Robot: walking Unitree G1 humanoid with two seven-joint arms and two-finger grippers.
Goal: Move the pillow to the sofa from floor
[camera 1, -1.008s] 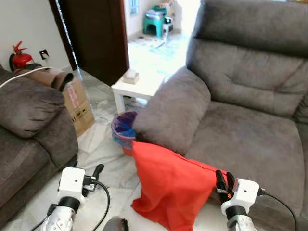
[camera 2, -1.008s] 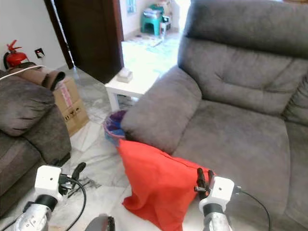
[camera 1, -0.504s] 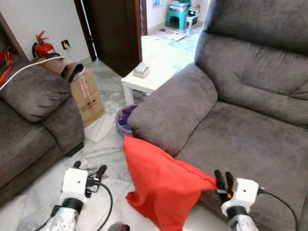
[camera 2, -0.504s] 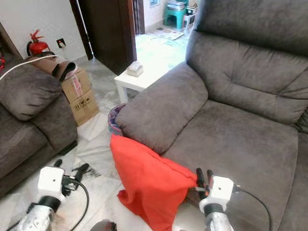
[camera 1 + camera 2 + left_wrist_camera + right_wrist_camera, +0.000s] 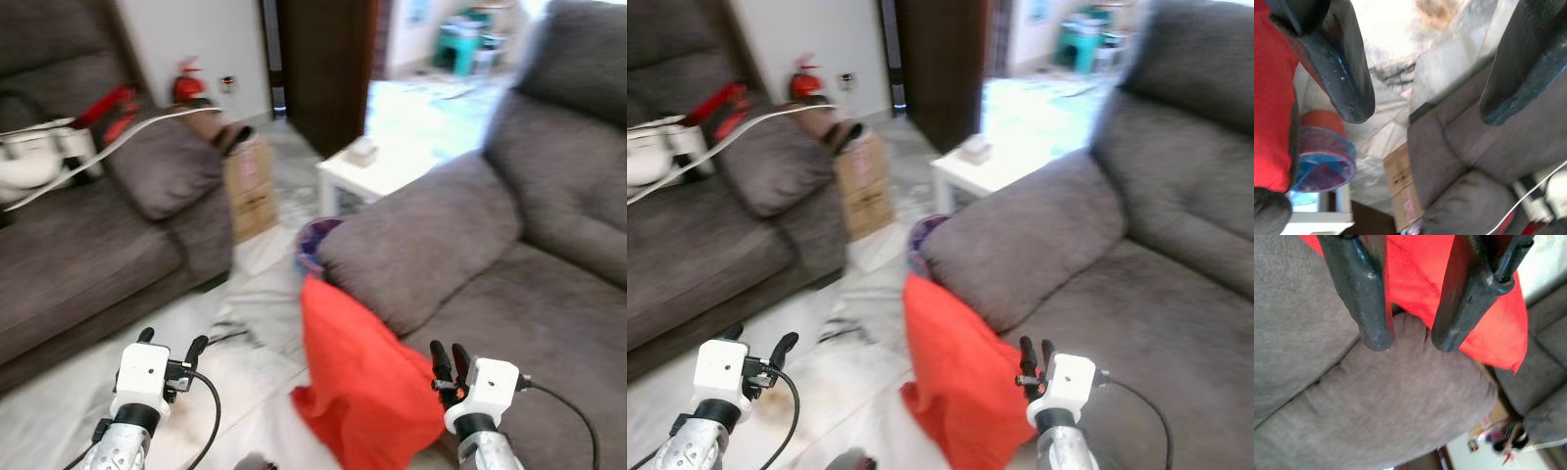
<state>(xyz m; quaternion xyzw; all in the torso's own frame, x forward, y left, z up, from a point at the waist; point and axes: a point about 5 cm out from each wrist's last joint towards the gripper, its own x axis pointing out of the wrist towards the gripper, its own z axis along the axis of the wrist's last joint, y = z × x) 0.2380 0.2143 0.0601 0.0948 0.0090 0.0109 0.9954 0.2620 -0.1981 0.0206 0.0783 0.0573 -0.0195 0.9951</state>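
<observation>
**Daylit room, head views smeared**

Bright daylight pours through the doorway [image 5: 431, 73] at the back, washing out the floor [image 5: 245, 343] there; both eye views are motion-blurred throughout; the wrist views are sharper on the black fingers [image 5: 1364, 293], softer beyond.

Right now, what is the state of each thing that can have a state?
red pillow: on the floor, leaning against the sofa, not held
left gripper: open, empty
right gripper: slightly open, empty
cardboard box: upright
door: open
</observation>
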